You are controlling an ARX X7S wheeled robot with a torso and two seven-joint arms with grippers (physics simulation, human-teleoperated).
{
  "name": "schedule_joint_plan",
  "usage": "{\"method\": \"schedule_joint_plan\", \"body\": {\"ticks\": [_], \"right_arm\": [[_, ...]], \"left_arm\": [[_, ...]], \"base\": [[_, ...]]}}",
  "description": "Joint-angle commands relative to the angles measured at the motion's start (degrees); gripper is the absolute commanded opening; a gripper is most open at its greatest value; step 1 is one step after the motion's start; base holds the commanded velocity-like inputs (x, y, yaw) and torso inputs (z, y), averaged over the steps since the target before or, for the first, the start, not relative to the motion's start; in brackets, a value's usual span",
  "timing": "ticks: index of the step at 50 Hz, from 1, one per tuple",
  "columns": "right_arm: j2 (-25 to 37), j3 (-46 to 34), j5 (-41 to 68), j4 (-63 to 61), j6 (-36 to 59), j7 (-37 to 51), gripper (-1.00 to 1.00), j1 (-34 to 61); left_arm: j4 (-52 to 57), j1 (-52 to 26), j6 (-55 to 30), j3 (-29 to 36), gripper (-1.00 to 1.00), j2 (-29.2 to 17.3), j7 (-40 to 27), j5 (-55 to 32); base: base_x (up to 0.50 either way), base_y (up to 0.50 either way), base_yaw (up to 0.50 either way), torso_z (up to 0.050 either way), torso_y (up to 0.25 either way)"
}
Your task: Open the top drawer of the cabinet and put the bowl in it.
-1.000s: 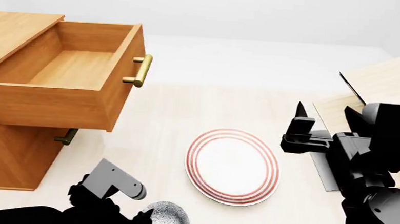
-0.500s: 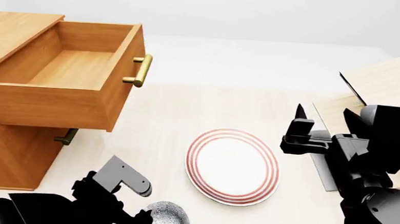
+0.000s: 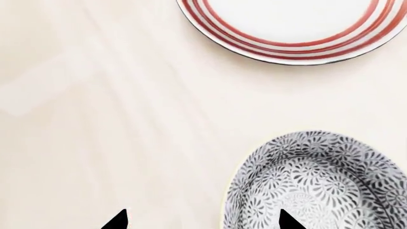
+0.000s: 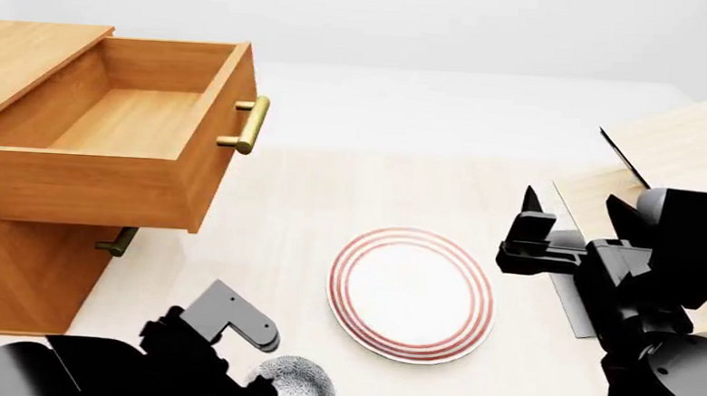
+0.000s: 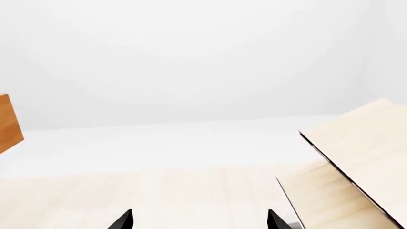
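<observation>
The left claw (image 3: 202, 220) has been swung over the bowl (image 3: 318, 183), spread open, one fingertip inside the rim. The bowl sits on the bench (image 4: 305, 214) beside the plate (image 4: 412, 294); the top drawer (image 4: 128, 123) is already open. The right claw (image 4: 532, 227) is held open, idle.

Grey-blue floral bowl (image 3: 318, 183), red-ringed plate (image 4: 412, 295)

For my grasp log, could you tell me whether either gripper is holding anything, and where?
Nothing is held. The left gripper is open, one fingertip over the bowl; the right gripper is open and empty.
</observation>
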Motion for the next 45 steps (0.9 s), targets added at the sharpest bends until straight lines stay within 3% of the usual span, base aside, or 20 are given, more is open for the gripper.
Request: {"method": "schedule_joint_plan", "body": {"ticks": [1, 45], "right_arm": [[0.1, 0.0, 0.1, 0.0, -0.3, -0.1, 1.00, -0.3], [0.3, -0.7, -0.2, 1.3, -0.6, 0.0, 1.00, 0.1]], "left_arm": [[-1.9, -0.4, 0.9, 2.0, 1.00, 0.9, 0.8, 0.9], [-10.3, 0.5, 6.9, 7.6, 1.00, 3.1, 4.5, 4.9]], "base": [[0.00, 0.00, 0.00, 0.000, 0.000], [0.00, 0.00, 0.00, 0.000, 0.000]]}}
